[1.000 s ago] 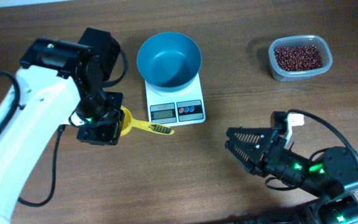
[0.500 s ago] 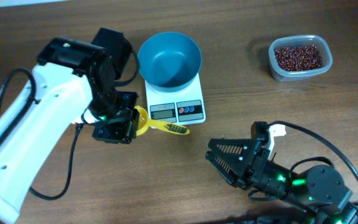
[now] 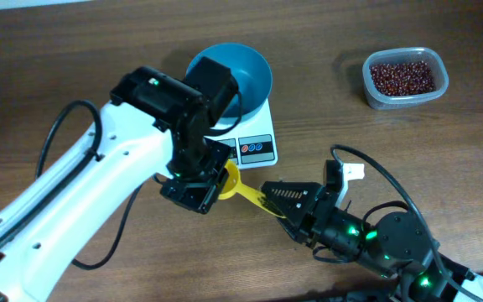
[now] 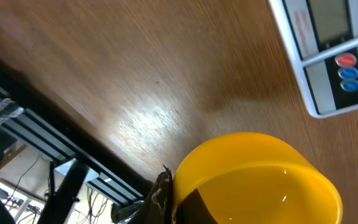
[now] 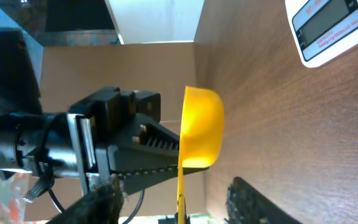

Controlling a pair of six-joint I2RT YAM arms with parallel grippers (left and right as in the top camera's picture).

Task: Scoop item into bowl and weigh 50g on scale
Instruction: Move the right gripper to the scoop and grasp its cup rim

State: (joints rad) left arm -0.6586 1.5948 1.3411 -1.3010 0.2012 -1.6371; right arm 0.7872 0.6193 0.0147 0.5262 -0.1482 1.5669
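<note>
Beans [image 3: 401, 77] are all in the clear tub [image 3: 376, 99], well beyond the right gripper [image 3: 271, 200], so the bowl [image 3: 254, 75] on the scale [image 3: 257, 149] is empty. The left gripper [image 3: 208, 189] pinches the yellow scoop [image 3: 229, 180] by its cup, handle offered out. Right fingers straddle the handle, spread, not clamped yet. Looks like a handover to the tub-side arm.

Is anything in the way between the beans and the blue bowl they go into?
Nothing visible does: only open table lies between the beans and the bowl. The scoop is well off that path.
</note>
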